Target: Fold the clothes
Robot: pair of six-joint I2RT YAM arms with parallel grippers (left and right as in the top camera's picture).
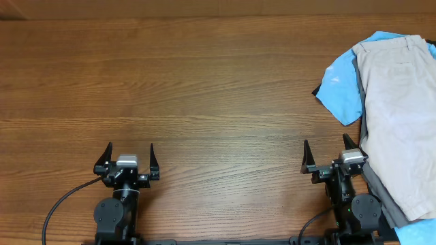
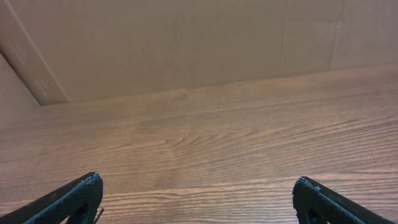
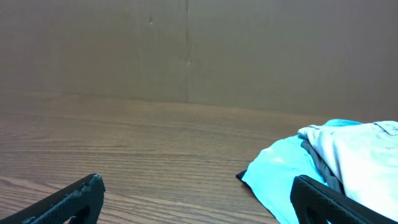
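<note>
1. The pale beige cotton khaki shorts lie along the right edge of the brown wood-grain counter. Their waistband points toward the far right corner.
2. They rest on top of a pile. A light blue shirt sticks out from under them toward the counter's middle, and dark grey trousers show as a strip along their inner side.
3. The left gripper sits at the near edge, left of centre. Its jaws are spread wide and hold nothing, and only bare wood lies ahead of it.
4. The right gripper sits at the near edge toward the right corner, also released and empty. It is just beside the pile and, as far as the overhead view shows, not touching the shorts.
5. I judge this to be the very start of the task. No fold is made, and the shorts are not yet separated from the other garments or spread flat.
6. The next move probably calls for the right gripper to reach the shorts and pinch only the beige layer at an edge or the waistband. It would then draw them to the middle of the counter, where both arms can work. The risk is catching the shirt or trousers underneath as well.
</note>
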